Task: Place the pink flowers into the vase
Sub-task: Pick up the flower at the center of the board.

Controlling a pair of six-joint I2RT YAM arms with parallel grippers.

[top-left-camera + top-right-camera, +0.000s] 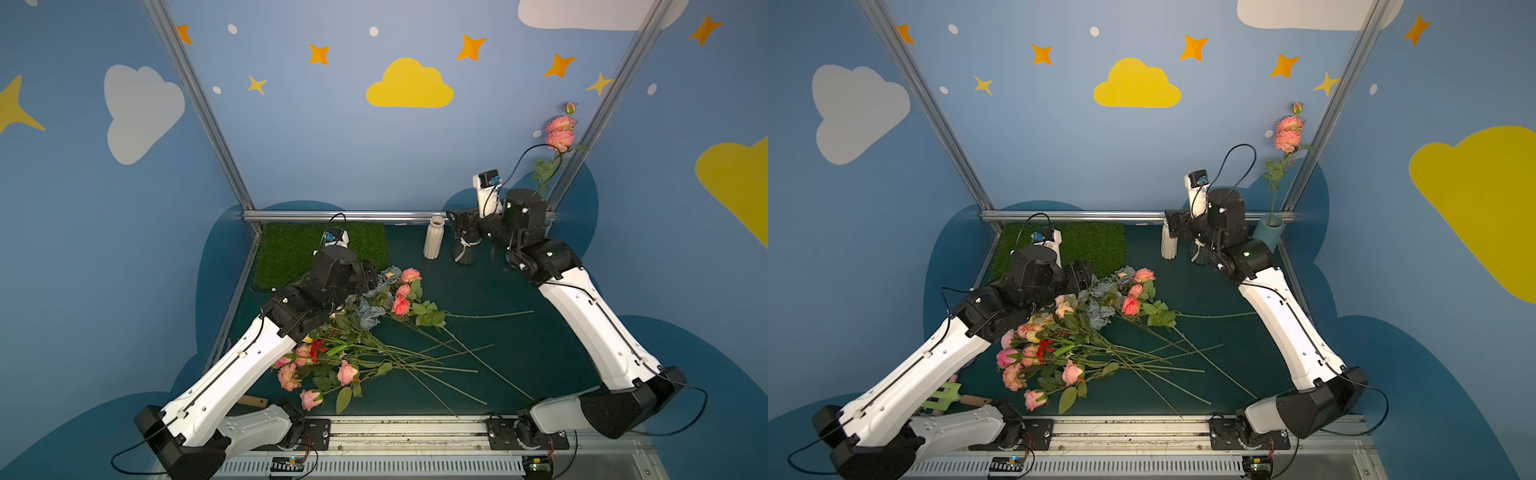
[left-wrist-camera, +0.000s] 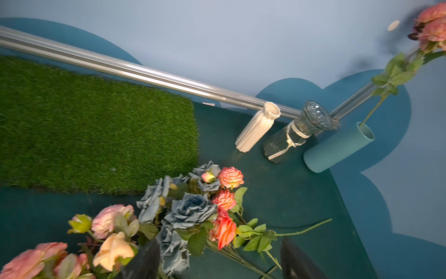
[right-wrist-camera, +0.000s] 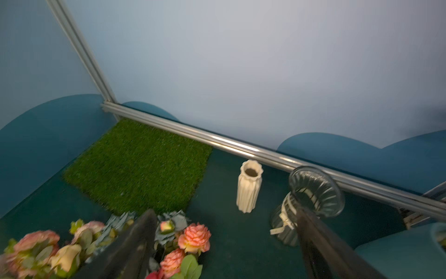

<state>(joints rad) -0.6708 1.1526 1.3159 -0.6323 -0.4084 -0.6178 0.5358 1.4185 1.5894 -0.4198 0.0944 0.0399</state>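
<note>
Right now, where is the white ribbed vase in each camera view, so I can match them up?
In a top view: white ribbed vase stands left of the glass vase.
In a top view: same spot, top hidden by the right arm.
Left wrist: between grass mat and glass vase.
Right wrist: likewise, fully visible.
Shared landmark: the glass vase.

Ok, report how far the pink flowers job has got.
Done: one pink stem stands in the teal vase. In hand: nothing; the left gripper hangs open over the grey-blue roses, the right gripper open by the glass vase. Left: the pink flowers lying on the table.
</note>
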